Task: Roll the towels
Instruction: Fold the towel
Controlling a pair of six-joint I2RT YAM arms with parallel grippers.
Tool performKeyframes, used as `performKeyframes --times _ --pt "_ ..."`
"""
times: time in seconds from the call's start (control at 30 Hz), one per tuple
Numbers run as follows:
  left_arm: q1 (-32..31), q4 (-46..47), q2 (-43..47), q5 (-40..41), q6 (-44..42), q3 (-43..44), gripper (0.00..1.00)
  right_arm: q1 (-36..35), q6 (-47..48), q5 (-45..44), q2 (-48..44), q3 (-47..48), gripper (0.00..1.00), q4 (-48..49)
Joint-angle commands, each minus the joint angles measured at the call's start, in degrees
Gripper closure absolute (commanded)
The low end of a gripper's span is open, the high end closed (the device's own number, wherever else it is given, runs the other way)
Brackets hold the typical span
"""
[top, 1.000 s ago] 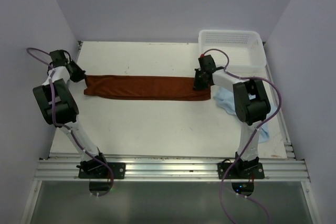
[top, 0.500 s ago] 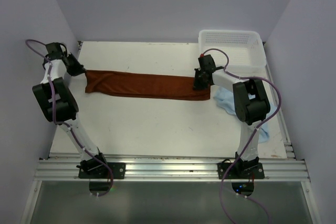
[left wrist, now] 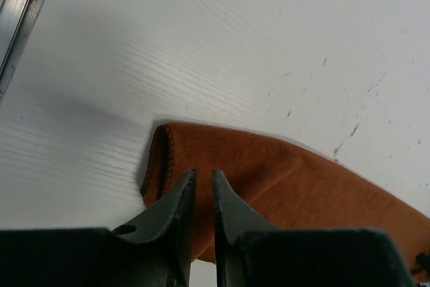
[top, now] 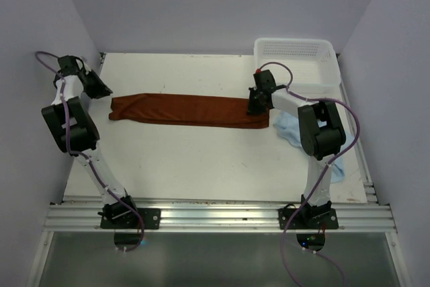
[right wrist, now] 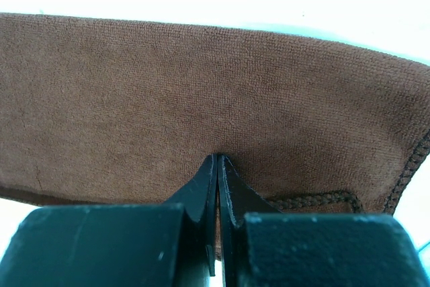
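A long brown towel [top: 181, 110] lies flat across the white table, folded into a narrow strip. My left gripper [top: 99, 91] hovers just past its left end, apart from it. In the left wrist view the jaws [left wrist: 203, 174] stand a narrow gap apart with nothing between them, above the towel's folded end [left wrist: 282, 179]. My right gripper [top: 254, 107] is at the towel's right end. In the right wrist view its jaws [right wrist: 217, 158] are shut, pinching the brown cloth [right wrist: 201, 85] near the stitched hem.
A light blue towel [top: 290, 129] lies crumpled beside the right arm, right of the brown towel's end. A white plastic basket [top: 329, 65] stands at the back right. The table's metal edge rail [left wrist: 23, 5] runs at the far left.
My left gripper lifted the towel's left end and let it go. The end has dropped flat. The right gripper has not moved.
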State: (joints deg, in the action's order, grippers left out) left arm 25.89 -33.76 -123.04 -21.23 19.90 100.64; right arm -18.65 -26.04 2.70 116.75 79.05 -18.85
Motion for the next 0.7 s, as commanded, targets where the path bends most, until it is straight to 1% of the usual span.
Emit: performKeyframes --times 0.0,0.03,0.07,0.13,0.17,0.23,0.27,0.33,0.37,0.43,0.5,0.53,0.63,0.67 --pt "0.74 3.32 3.58 -2.32 -1.97 -3.24 0.8 0.11 1.79 -3.23 4.63 -1.0 1.0 -2.68" --pt "0.65 5.0 4.99 -2.76 -1.97 -5.17 0.78 0.11 1.78 -3.23 4.11 -1.0 1.0 -2.77" --pt "0.65 6.58 7.62 -2.93 -2.06 -8.93 0.78 0.2 1.87 -3.14 3.75 -1.09 0.99 -2.77" --pt "-0.05 8.97 9.92 -2.24 -2.32 -11.24 0.76 0.11 2.13 -2.96 2.7 -1.17 0.98 -3.12" --pt "-0.4 9.49 12.45 -1.8 -2.41 -13.43 0.76 0.2 2.14 -2.96 1.04 -1.17 0.94 -3.21" --pt "-2.33 10.55 15.01 -0.57 -3.02 -15.03 0.75 0.11 2.05 -2.96 -0.64 -1.0 0.89 -4.17" --pt "-3.29 10.64 16.42 1.35 -3.11 -16.43 0.74 0.11 1.87 -2.96 -2.91 -1.0 0.84 -4.44" --pt "-6.19 11.87 20.72 3.03 -4.08 -17.93 0.72 0.55 1.26 -2.96 -5.29 -1.44 0.8 -4.79" --pt "-7.42 11.7 23.44 6.26 -4.86 -18.89 0.71 0.64 1.0 -1.83 -7.39 -1.87 0.75 -4.96" --pt "-10.58 11.7 25.74 10.05 -5.75 -20.04 0.69 1.6 0.21 -2.08 -9.25 -2.32 0.7 -5.49" --pt "-12.43 11.7 28.9 12.78 -6.1 -21.18 0.68 3.09 -0.58 -2.52 -11.35 -3.11 0.63 -6.37" --pt "-12.62 11.7 29.78 13.32 -6.1 -21.8 0.67 3.62 -0.85 -2.52 -11.89 -3.37 0.63 -6.37" --pt "-12.79 12.49 33.82 15.51 -6.01 -24.43 0.65 6.34 -2.6 -2.17 -13.65 -4.42 0.56 -7.16" --pt "-12.79 13.62 35.92 15.52 -5.4 -25.48 0.65 7.66 -3.04 -2.17 -13.91 -4.95 0.56 -7.08"
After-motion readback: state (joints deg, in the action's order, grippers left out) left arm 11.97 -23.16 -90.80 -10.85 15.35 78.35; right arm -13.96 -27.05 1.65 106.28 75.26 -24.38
